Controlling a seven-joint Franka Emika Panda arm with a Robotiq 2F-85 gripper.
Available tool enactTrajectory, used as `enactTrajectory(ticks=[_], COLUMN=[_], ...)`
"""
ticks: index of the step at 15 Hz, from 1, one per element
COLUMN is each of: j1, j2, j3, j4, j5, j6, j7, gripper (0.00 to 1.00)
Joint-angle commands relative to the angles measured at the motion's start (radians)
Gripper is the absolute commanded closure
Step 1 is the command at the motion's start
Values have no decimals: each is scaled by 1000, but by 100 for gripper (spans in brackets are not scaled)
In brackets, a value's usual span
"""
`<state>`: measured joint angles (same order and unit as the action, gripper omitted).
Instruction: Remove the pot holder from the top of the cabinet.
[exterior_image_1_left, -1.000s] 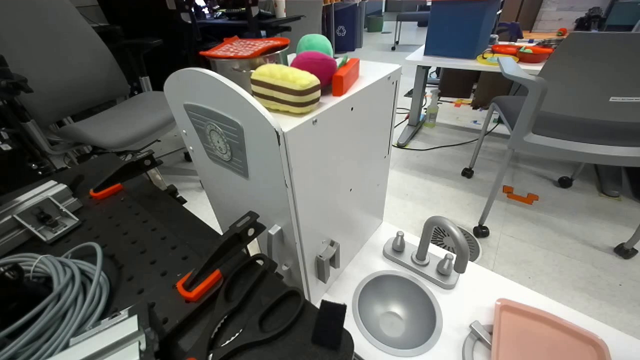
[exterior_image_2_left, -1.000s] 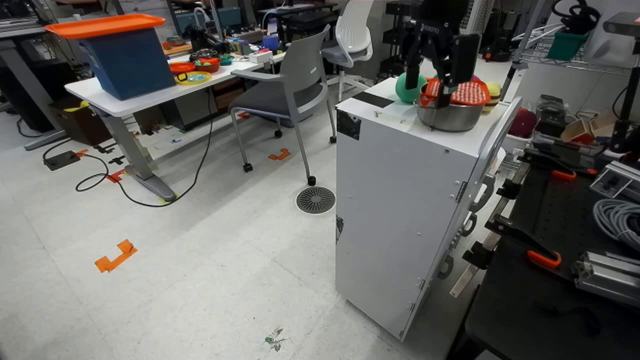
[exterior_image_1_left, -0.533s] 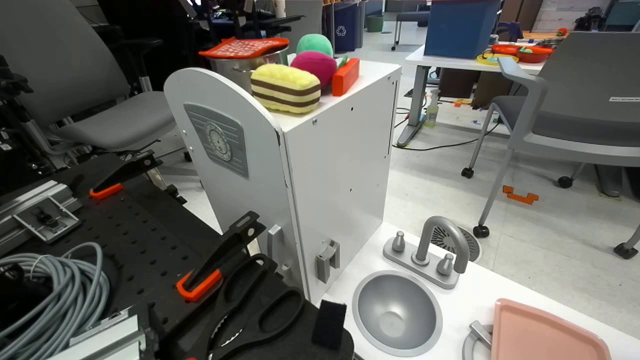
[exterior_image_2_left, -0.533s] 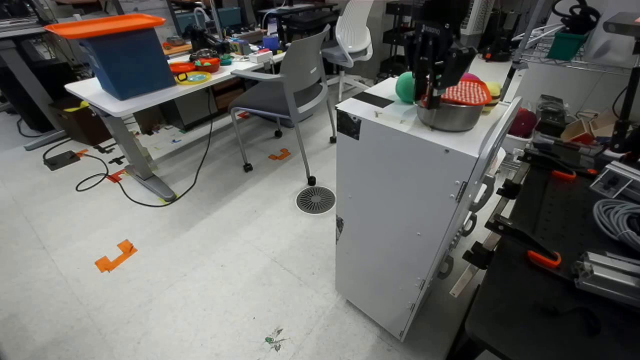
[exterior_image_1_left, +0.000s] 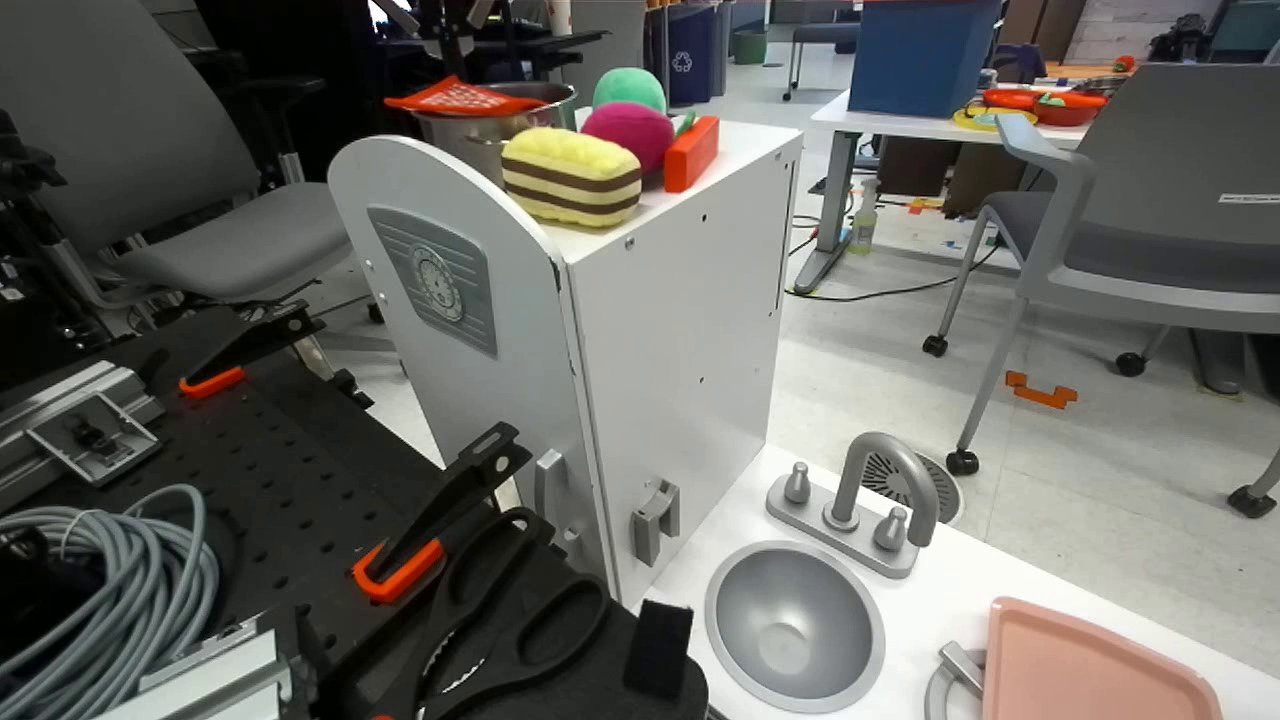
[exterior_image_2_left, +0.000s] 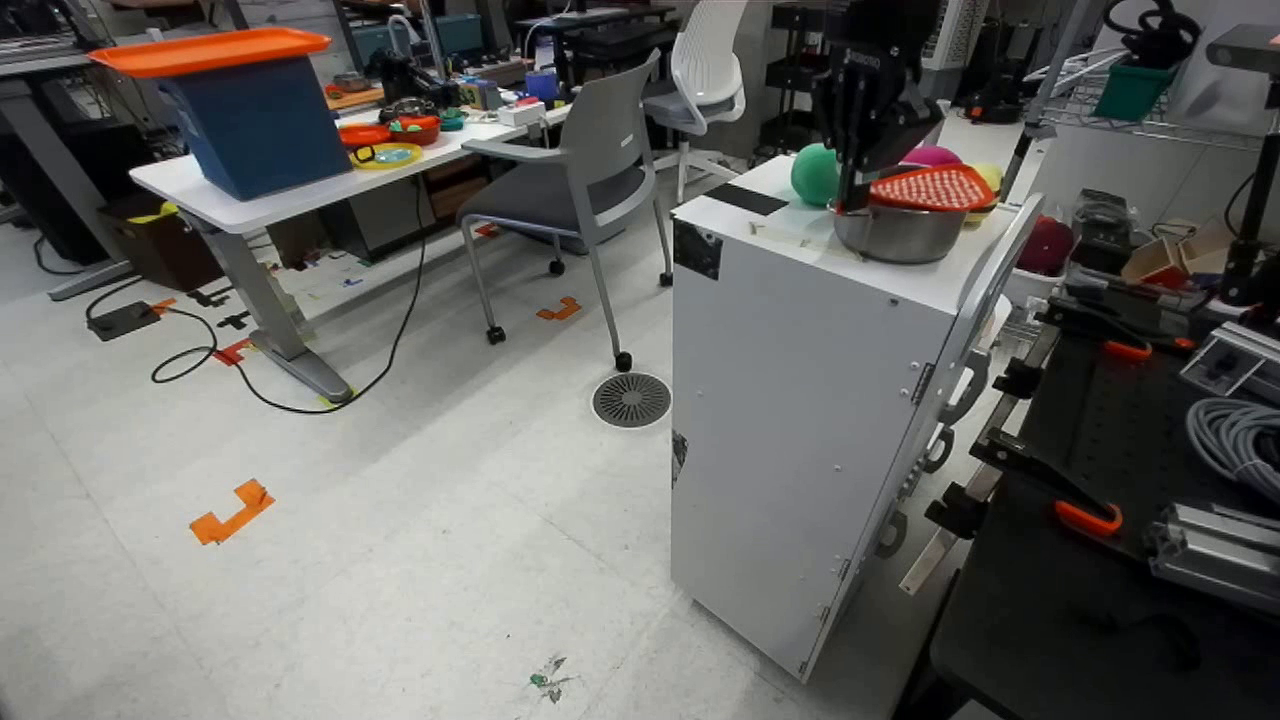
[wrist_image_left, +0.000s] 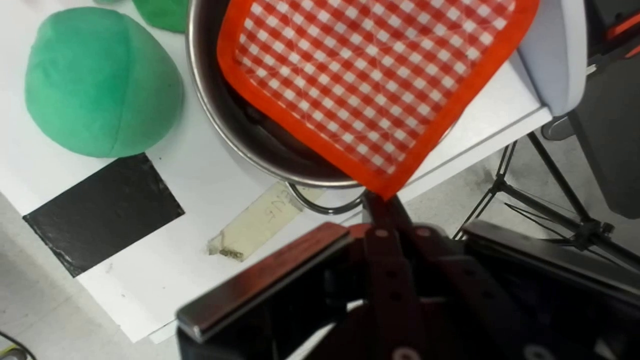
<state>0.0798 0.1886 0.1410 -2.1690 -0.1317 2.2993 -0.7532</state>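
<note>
As hand (wrist_image_left: 385, 201) pinches one corner | pot holder (wrist_image_left: 372, 85) | partly over metal pot (exterior_image_2_left: 900, 236)

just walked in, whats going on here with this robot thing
The robot's claw is shut on one corner of the red checked pot holder, which partly covers the mouth of a metal pot. The pot stands on top of the white toy-kitchen cabinet, near a yellow striped plush block. So the pot holder is not yet off the cabinet.
</note>
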Motion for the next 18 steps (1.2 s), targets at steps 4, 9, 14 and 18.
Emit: enactTrajectory(ticks=[4,9,14,18], j1=[-8,-4,-6,-21], j2=[-53,-129,-203,-259], j3=[-2,-13,-37,-73], j4=[-37,-88,-131,-165], j5=[2,-8,-25,-51], j6=[47,112,136,153], j7=[1,36,126,287], gripper=[100,100,100,100])
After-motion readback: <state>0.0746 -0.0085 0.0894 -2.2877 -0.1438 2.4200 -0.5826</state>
